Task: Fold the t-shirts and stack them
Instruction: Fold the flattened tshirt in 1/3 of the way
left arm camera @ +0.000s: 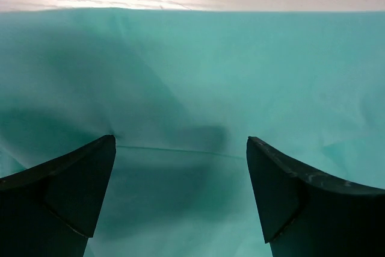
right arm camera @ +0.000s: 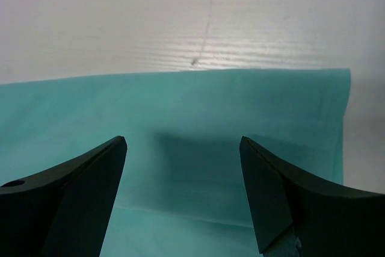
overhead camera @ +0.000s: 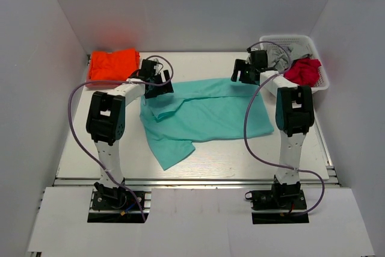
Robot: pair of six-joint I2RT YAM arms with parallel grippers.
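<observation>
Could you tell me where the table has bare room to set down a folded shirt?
The widest bare table is the near strip between the teal shirt and the arm bases. A narrower strip runs along the far edge between the orange shirt and the basket. The teal shirt fills the middle.

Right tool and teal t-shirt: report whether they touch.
Cannot tell. Right wrist view shows the right tool open over the teal t-shirt, yet no view shows a gap or contact at its tips.

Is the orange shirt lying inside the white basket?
No, the orange shirt lies far left, while the white basket stands far right.
</observation>
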